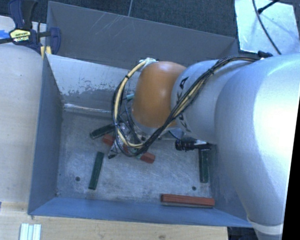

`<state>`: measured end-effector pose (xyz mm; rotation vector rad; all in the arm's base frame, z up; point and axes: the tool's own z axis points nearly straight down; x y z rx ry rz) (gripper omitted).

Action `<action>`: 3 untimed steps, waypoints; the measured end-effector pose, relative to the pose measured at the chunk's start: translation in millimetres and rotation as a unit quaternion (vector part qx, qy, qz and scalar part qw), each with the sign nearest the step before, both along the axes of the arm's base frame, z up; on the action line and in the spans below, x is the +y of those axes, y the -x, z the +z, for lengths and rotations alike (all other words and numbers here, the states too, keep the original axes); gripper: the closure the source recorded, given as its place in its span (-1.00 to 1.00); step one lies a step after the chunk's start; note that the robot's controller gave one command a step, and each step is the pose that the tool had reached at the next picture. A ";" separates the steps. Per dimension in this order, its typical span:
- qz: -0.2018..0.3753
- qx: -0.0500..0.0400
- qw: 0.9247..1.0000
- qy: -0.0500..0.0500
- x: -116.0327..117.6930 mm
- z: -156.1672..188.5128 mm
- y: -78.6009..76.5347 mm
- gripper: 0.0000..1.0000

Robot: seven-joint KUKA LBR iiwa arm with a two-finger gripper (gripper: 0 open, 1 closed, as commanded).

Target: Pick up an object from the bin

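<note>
Jaws sit low in the bin [47, 130] beneath the orange cover [153, 92], so I cannot tell their grip; presumably placed for the red block [147, 157] just beside them.

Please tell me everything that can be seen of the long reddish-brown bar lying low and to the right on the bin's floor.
The reddish-brown bar is long, narrow and straight-edged, with a matte surface that looks like wood or plastic. It lies flat on the floor of the bin, almost parallel to the lower wall and right at its foot; whether it touches that wall cannot be told. A dark green stick lies above it, apart from it.
</note>
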<state>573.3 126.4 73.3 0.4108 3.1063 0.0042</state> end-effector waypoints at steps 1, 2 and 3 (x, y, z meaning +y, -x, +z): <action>-0.001 0.001 1.000 0.000 -0.6 38.6 -1.7 1.00; -0.001 0.001 1.000 0.000 -1.3 57.7 -3.0 1.00; -0.001 -0.001 1.000 0.000 -2.1 120.2 -5.4 1.00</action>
